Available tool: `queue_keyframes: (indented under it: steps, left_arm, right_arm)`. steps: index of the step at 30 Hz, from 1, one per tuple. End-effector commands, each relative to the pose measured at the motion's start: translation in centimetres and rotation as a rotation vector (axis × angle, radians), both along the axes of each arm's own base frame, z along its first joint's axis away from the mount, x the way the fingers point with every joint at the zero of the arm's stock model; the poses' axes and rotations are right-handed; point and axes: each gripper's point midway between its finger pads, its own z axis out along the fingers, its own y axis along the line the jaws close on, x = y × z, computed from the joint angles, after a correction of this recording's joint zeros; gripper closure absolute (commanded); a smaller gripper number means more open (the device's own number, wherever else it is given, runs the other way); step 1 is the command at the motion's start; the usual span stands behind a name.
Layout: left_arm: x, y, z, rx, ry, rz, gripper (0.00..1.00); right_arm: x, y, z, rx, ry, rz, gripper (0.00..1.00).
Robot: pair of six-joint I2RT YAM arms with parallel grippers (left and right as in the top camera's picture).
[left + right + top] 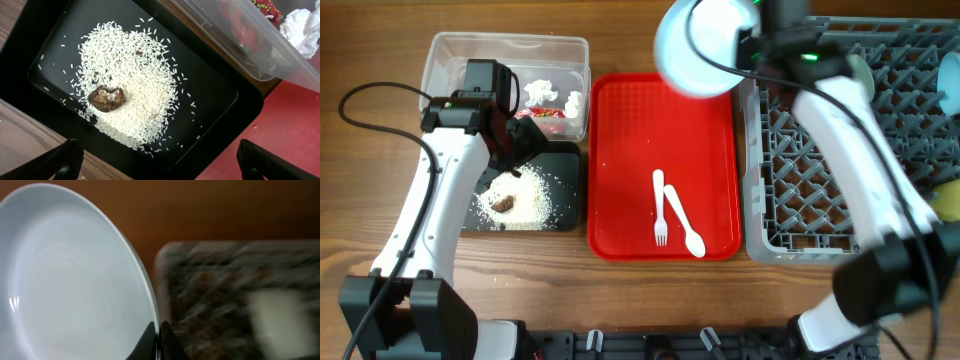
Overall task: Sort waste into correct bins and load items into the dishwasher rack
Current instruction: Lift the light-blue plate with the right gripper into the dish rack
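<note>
Blue plate (692,55), rim pinched in the right fingers (168,342), hangs just left of the rack (775,190); left fingers (62,162) gape wide.

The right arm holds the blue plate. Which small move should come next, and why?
Probably shift the plate rightward over the rack: the right gripper has its jaws shut on the rim, yet the plate hangs above the far edge of the red tray.

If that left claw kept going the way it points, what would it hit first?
Probably the white rice piled in the black tray: the open left gripper points down at it, nothing between. Its height above is unclear.
</note>
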Motion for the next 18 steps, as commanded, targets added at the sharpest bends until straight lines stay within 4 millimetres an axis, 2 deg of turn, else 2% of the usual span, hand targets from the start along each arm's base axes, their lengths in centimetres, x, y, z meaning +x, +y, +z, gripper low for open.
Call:
queue_keyframes:
  steps: [1, 2, 5, 7, 13, 14, 18]
  left_arm:
    - [0.0, 0.4, 0.3, 0.005, -0.015, 0.025, 0.00]
    - [0.0, 0.4, 0.3, 0.005, -0.015, 0.025, 0.00]
    - [0.0, 0.4, 0.4, 0.005, -0.016, 0.025, 0.00]
    - [0.0, 0.4, 0.4, 0.006, -0.016, 0.025, 0.00]
    - [0.0, 0.4, 0.4, 0.005, -0.016, 0.025, 0.00]
    - [0.0, 0.4, 0.4, 0.006, -0.016, 0.025, 0.00]
    - [0.0, 0.4, 0.3, 0.005, -0.015, 0.025, 0.00]
  right_arm:
    - [-1.4, -7.3, 6.4, -0.356, -0.108, -0.188, 0.96]
    - [-1.8, -9.2, 7.5, -0.449, -0.112, -0.257, 0.96]
    - [-3.9, -13.3, 9.5, -0.611, -0.110, -0.490, 0.96]
    - [-4.4, -14.7, 9.9, -0.683, -0.087, -0.544, 0.96]
    - [-2.9, -15.3, 6.6, -0.710, -0.011, -0.518, 0.96]
    - [-2.5, -15.3, 5.1, -0.722, 0.021, -0.506, 0.96]
    - [-1.7, -15.4, 1.8, -0.762, 0.099, -0.491, 0.96]
